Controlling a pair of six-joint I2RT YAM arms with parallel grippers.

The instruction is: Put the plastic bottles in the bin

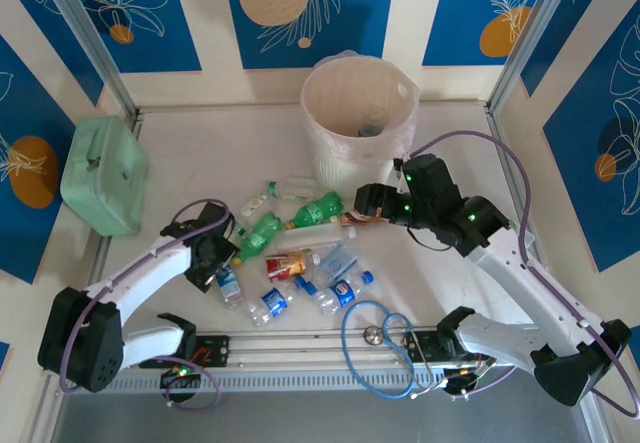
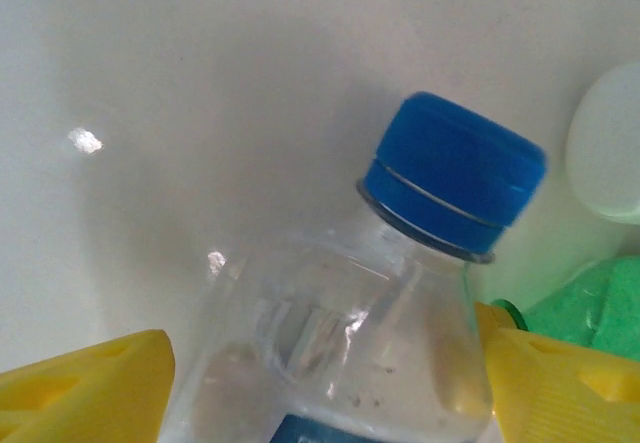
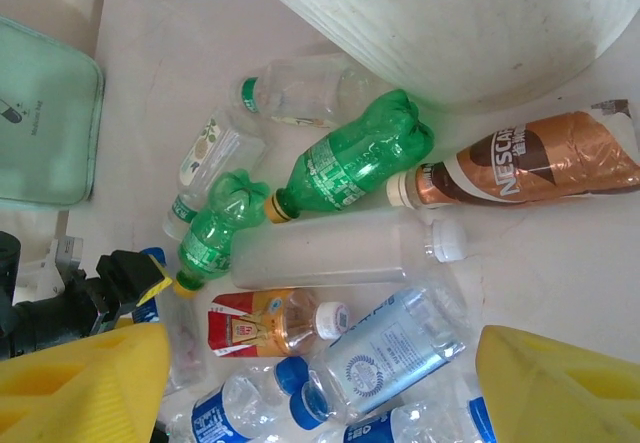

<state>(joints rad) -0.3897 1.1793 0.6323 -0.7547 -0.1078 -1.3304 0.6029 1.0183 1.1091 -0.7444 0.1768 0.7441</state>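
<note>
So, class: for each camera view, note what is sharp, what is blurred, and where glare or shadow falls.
Left wrist: the clear plastic bottle with the blue cap is soft, with glare spots on the white table. Right wrist: the scattered plastic bottles are sharp, the yellow fingers blurred. Top external: even light, soft shadows under the arms.

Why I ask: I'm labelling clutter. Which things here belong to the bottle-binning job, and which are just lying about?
Job: bin; green bottles; clear blue-capped bottles, one between the left fingers; brown Nescafe bottle; red-labelled bottle; long clear bottle.
Lying about: mint-green case; what looks like a stethoscope.
</note>
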